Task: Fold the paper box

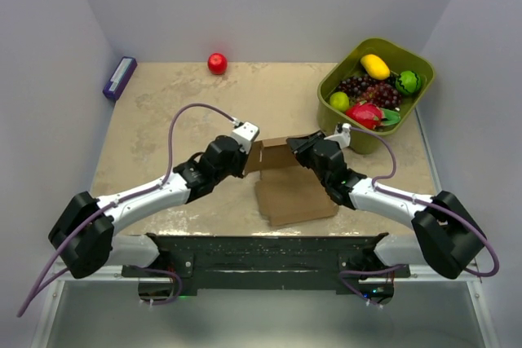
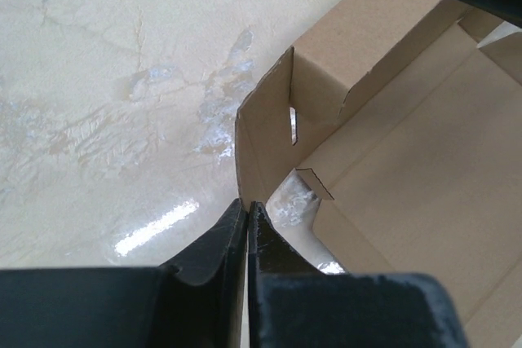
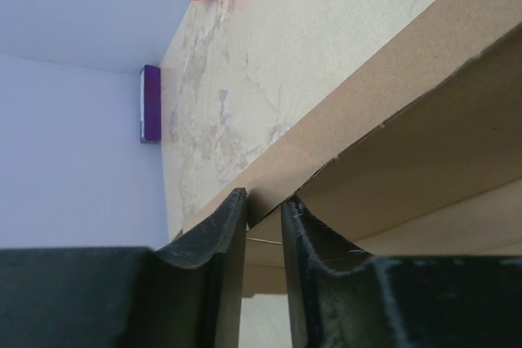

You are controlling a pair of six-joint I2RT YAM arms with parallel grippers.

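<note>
Bright, even, diffuse light falls from overhead. The top view is sharp, with only soft, faint shadows. In the left wrist view, white glare streaks the glossy counter [image 2: 155, 230]. The black fingers [image 2: 212, 254], close to both wrist lenses, look dark, featureless and slightly soft. The paper box [image 2: 408, 169] is shaded inside its raised corner.

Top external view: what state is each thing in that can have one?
paper box, partly folded, one wall raised
left gripper, shut on a paper box flap
right gripper, closing on the raised wall
green bin, upright, holding fruit
red apple, lying loose outside the bin
</note>
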